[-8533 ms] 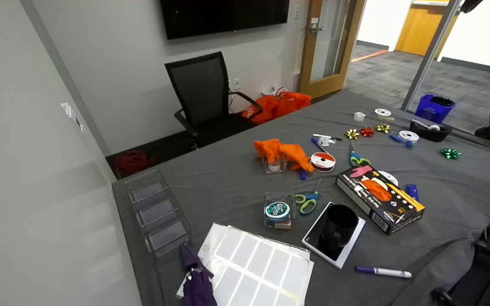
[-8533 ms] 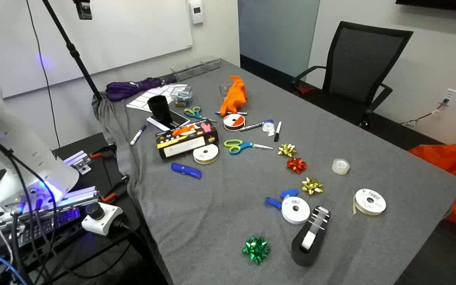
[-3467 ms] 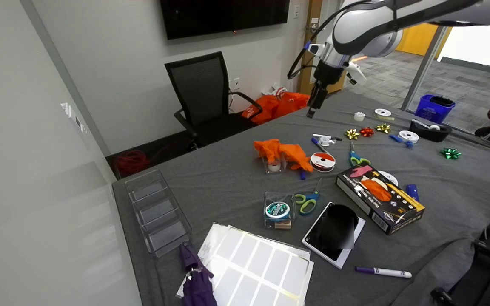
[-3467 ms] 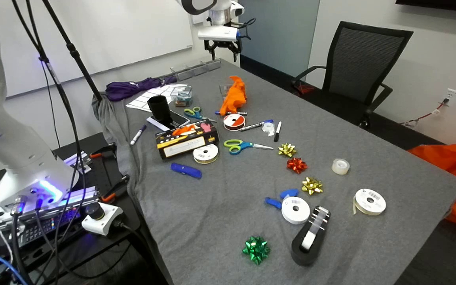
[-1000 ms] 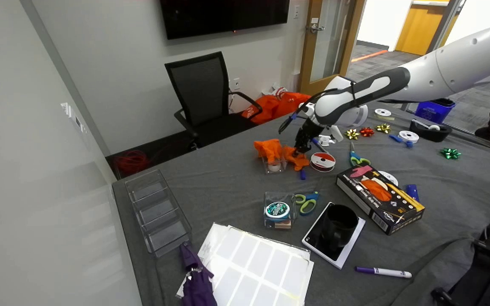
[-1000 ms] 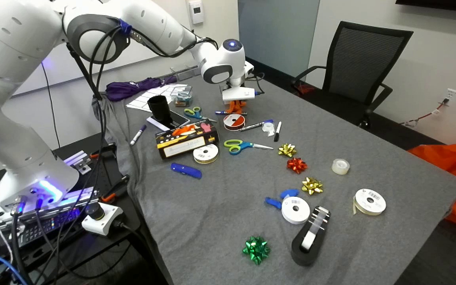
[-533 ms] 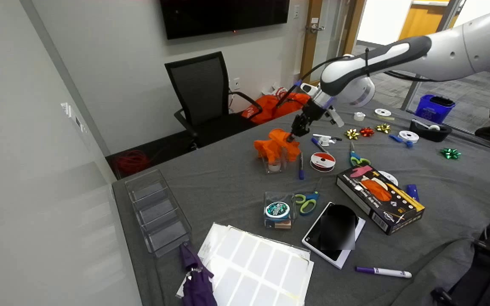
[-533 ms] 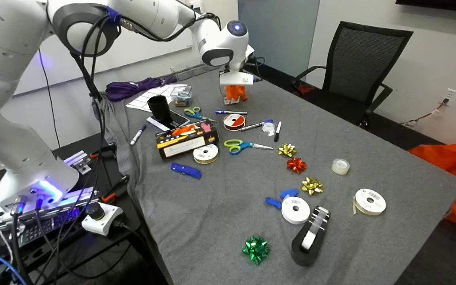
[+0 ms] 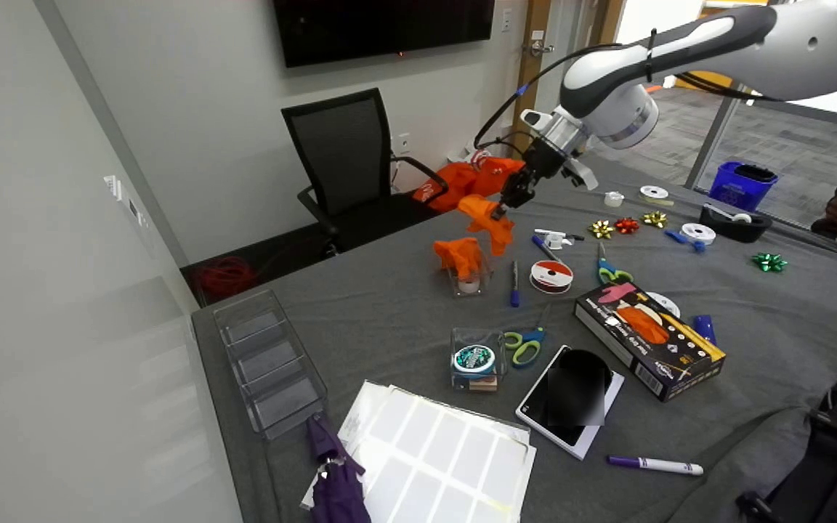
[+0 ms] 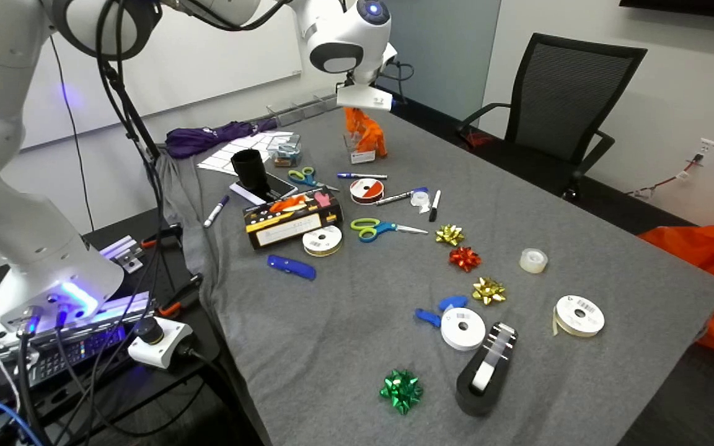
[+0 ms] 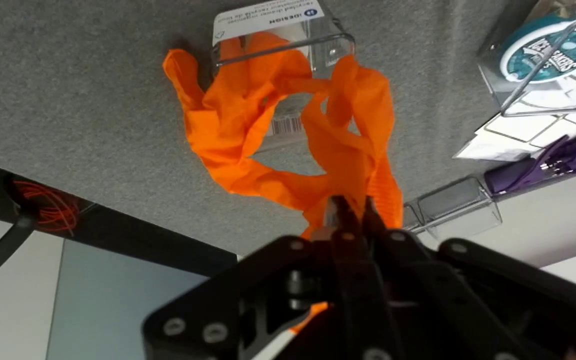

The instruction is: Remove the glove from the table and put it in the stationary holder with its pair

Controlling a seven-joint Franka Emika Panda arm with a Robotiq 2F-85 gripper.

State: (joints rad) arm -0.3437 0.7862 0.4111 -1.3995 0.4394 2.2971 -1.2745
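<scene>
Orange glove [image 9: 490, 222] hangs in the air above the gray table [image 9: 382, 305], its fabric pinched between the black fingers [image 11: 374, 222] of the gripper [image 11: 355, 207]. Near it, a second orange glove [image 9: 458, 254] sits partly in a clear box [image 10: 363, 157], poking out of its top. In the wrist view the two gloves run together so closely that I can't say where one ends, or whether they touch. Nor can I tell if the held one's loose end is over that box or just beside it.

Close to the box lies a blue marker [image 9: 514, 285], with a ribbon roll [image 9: 551, 277] next to it. Another clear box [image 9: 478, 335] holds a round teal-and-white tin [image 9: 474, 358], and blue-and-green scissors [image 9: 535, 335] lie just beside it. A black carton [image 9: 649, 340] with gloves pictured on its top lies on the table, and in an exterior view I see a black cup [image 10: 250, 168] standing near it. A green bow [image 10: 401, 391] sits well apart from the gloves.
</scene>
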